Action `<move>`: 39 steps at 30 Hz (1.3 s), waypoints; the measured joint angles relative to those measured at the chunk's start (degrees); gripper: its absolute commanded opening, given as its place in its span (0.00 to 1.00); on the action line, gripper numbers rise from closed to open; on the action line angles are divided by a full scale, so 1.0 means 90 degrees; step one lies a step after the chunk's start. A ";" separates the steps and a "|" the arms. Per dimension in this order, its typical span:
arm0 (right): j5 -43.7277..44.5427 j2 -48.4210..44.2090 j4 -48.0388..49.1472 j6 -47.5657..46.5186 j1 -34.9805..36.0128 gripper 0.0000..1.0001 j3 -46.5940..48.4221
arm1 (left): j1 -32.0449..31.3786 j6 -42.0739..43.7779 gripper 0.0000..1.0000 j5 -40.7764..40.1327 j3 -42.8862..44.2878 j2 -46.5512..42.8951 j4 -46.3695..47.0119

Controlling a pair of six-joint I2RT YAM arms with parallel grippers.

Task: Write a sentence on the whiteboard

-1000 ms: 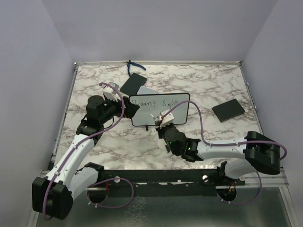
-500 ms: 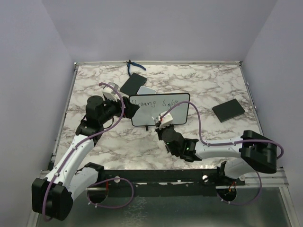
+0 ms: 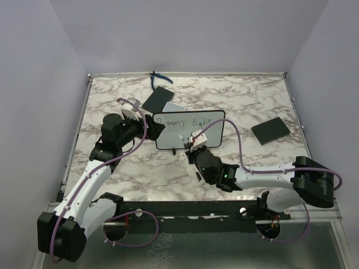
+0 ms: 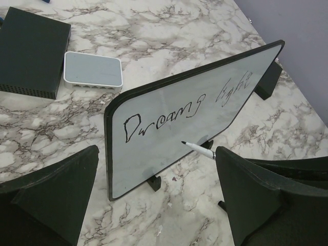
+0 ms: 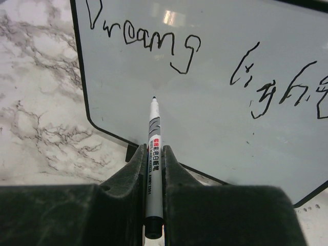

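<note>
While the left end effector (image 4: 156, 151) gapes wide apart near the whiteboard (image 4: 169, 136), the right end effector (image 5: 152, 149) clamps a marker (image 5: 154, 125), its tip just below the sentence (image 5: 154, 43).

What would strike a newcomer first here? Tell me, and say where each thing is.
The whiteboard stands upright in the middle of the table, with the writing "Dreams light" along its top. The right gripper is shut on a marker whose tip points at the blank area under "Dreams". The left gripper hangs open at the board's left end.
</note>
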 measured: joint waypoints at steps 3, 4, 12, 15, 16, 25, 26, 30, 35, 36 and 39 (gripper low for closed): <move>-0.0012 -0.0080 0.0187 -0.0151 0.0000 0.01 0.0002 | 0.0000 0.0002 0.96 0.0000 0.0000 0.0000 0.0000; -0.0007 -0.0078 0.0231 -0.0211 0.0000 0.01 0.0002 | 0.0000 0.0005 0.96 0.0000 0.0000 0.0000 0.0000; 0.0015 0.0170 0.0510 -0.0508 -0.0032 0.01 0.0007 | 0.0000 0.0012 0.96 0.0002 0.0000 0.0000 0.0000; 0.0017 0.0192 0.0580 -0.0568 -0.0056 0.01 0.0007 | 0.0000 0.0012 0.96 0.0000 0.0000 0.0000 0.0000; 0.0022 0.0194 0.0612 -0.0571 -0.0061 0.01 0.0007 | 0.0000 0.0012 0.96 0.0000 0.0000 0.0000 0.0000; 0.0039 0.0347 0.0653 -0.0542 -0.0136 0.01 0.0007 | 0.0000 0.0012 0.96 0.0002 0.0000 0.0000 0.0000; 0.0039 0.0357 0.0651 -0.0525 -0.0136 0.01 0.0007 | 0.0000 0.0012 0.96 0.0000 0.0000 0.0000 0.0000; 0.0039 0.0379 0.0614 -0.0415 -0.0136 0.01 0.0007 | 0.0000 0.0012 0.96 0.0000 0.0000 0.0000 0.0000; 0.0036 0.0379 0.0430 -0.0194 -0.0136 0.01 0.0007 | 0.0000 0.0015 0.96 0.0000 0.0000 -0.0002 0.0000; 0.0034 0.0381 0.0381 -0.0143 -0.0136 0.01 0.0007 | 0.0000 0.0012 0.96 0.0000 0.0000 -0.0002 0.0000; 0.0032 0.0379 0.0260 0.0022 -0.0136 0.01 0.0005 | 0.0000 0.0015 0.96 0.0000 0.0000 -0.0002 0.0000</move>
